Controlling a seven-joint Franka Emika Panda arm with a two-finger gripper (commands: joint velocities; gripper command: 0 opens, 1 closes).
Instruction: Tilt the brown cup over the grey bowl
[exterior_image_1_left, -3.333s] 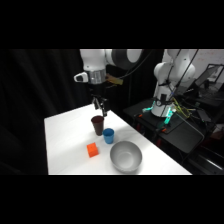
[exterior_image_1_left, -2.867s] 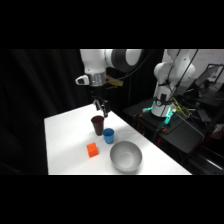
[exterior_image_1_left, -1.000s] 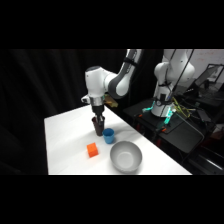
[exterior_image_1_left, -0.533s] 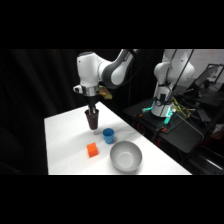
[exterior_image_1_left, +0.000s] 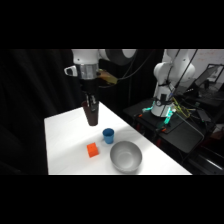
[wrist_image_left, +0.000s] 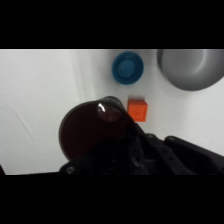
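In the side view the pincer (exterior_image_1_left: 91, 106) holds the brown cup (exterior_image_1_left: 92, 116) upright at upper left of the bench (exterior_image_1_left: 65, 140), seemingly lifted clear. The bowl (exterior_image_1_left: 125, 156) sits lower right, apart. The wrist view shows the cup's open mouth, the blue cup (wrist_image_left: 127, 67) and orange block (wrist_image_left: 136, 109) beyond.

White bench (exterior_image_1_left: 65, 145) carries a small blue cup (exterior_image_1_left: 108, 135) upright near centre, with an orange block (exterior_image_1_left: 92, 150) at its 8 o'clock, near but apart; dark curtain (exterior_image_1_left: 30, 85) hangs behind the bench.
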